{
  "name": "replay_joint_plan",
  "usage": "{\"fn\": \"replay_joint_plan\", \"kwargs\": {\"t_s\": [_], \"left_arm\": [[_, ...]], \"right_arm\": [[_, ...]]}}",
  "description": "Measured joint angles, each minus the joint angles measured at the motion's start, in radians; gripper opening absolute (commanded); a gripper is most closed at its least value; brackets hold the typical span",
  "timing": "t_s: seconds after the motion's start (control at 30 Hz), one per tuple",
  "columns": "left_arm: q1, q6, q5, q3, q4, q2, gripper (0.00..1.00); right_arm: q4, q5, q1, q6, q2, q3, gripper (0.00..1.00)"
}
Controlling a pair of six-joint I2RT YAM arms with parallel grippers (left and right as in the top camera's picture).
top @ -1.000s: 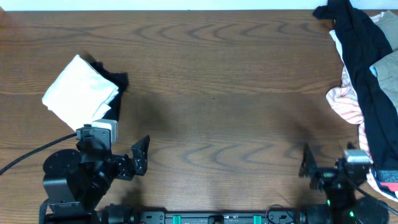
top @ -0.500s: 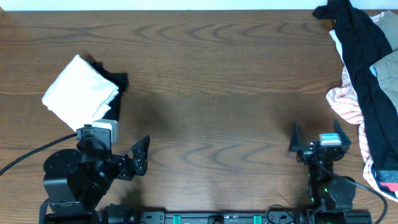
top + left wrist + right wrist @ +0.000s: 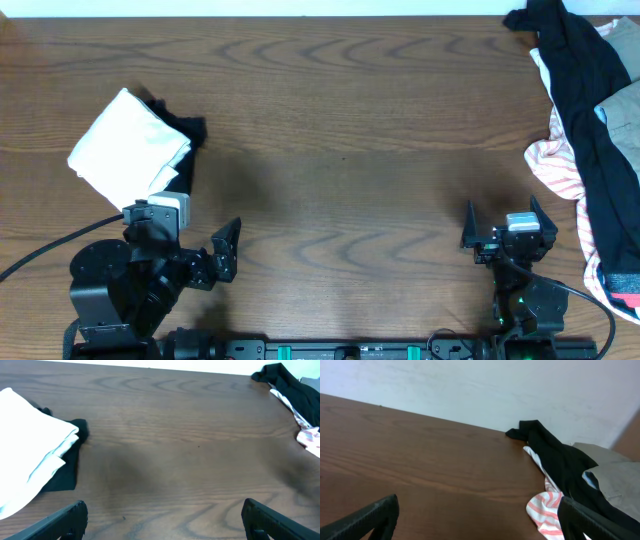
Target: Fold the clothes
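The clothes lie in two places. At the left a folded white garment (image 3: 130,148) (image 3: 27,452) rests on a folded black one (image 3: 188,135) (image 3: 65,472). At the right edge is a loose pile: a black garment (image 3: 585,85) (image 3: 555,457), a red-striped one (image 3: 555,165) (image 3: 547,512) and a beige one (image 3: 625,110) (image 3: 615,477). My left gripper (image 3: 225,252) (image 3: 162,525) is open and empty near the front edge, below the folded stack. My right gripper (image 3: 502,214) (image 3: 480,522) is open and empty over bare wood, left of the pile.
The brown wooden table (image 3: 340,150) stretches between the folded stack and the pile. A pale wall (image 3: 470,385) runs behind its far edge. The arm bases and a black cable (image 3: 40,255) sit at the front edge.
My right arm has swung left and away from the pile's lower edge, and now faces the far side of the table. The left arm and the clothes have not moved.
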Motion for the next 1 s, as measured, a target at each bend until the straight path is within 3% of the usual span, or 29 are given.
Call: {"fn": "replay_joint_plan", "kwargs": {"t_s": [0.37,0.53,0.7,1.0], "left_arm": [[0.0,0.005,-0.003,0.0,0.0,0.0,0.98],[0.0,0.048,-0.083,-0.02,-0.026,-0.041,0.98],[0.0,0.066,-0.137,-0.156,-0.002,-0.153,0.98],[-0.036,0.091,-0.203,-0.555,0.286,-0.426,0.98]], "right_arm": [[0.0,0.0,0.0,-0.002,0.0,0.0,0.99],[0.0,0.0,0.0,-0.002,0.0,0.0,0.99],[0.0,0.0,0.0,-0.002,0.0,0.0,0.99],[0.0,0.0,0.0,-0.002,0.0,0.0,0.99]]}}
